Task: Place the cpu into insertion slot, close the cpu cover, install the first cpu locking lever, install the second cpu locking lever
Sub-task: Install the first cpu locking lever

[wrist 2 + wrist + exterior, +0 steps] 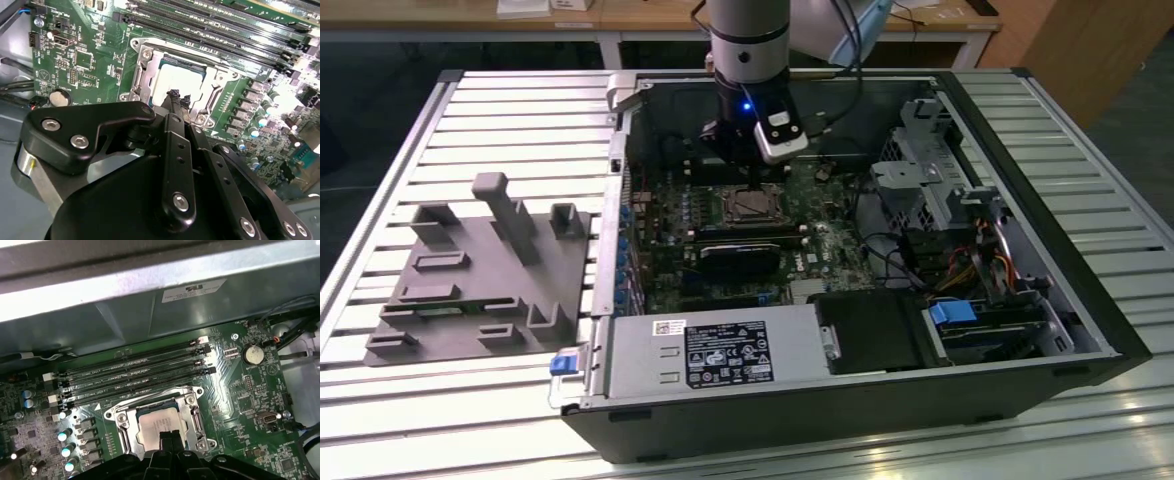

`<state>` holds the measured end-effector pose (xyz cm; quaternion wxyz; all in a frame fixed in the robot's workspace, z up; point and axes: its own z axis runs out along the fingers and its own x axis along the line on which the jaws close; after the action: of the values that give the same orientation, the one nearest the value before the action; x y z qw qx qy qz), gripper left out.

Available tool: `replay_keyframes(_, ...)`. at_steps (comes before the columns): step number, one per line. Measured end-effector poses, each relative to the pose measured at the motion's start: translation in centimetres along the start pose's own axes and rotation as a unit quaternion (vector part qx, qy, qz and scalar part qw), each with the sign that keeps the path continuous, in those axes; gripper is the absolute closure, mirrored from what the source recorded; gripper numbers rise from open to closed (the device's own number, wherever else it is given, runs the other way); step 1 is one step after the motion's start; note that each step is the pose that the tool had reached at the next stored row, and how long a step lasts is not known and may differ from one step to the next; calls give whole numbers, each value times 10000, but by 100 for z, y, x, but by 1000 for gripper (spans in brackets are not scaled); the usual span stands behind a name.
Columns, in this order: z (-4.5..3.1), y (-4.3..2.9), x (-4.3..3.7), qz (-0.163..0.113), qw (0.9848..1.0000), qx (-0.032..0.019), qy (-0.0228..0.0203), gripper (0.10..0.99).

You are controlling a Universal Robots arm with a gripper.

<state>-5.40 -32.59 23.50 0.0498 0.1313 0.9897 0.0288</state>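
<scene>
The cpu (156, 422), a silvery-grey square, lies flat in the insertion slot (750, 205) on the green board inside the open computer case. The cpu cover (126, 426), a silver frame with a square window, lies down around the chip. In the second wrist view the cpu (176, 79) shines bright inside the cover (144, 75). My gripper (747, 180) hangs straight over the socket. Its black fingertips (174, 96) are pressed together at the socket's edge, and the gripper (167, 438) is shut with nothing visible between them.
Several long black memory slots (130, 371) run beside the socket. A black heatsink block (736, 252) and the silver power supply (720, 352) sit nearer the case front, with drive cages and cables (947, 200) on the exterior view's right. A grey fixture tray (480, 270) lies outside the case.
</scene>
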Motion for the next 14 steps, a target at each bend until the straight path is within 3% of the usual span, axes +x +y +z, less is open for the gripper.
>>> replay_keyframes(5,-96,7,-9,0,10000,0,0,984)
replay_keyframes(11,-103,8,-10,-1,10000,0,3,984)
replay_keyframes(13,-99,9,-15,2,10000,18,63,984)
replay_keyframes(14,-100,8,-14,3,10000,19,67,984)
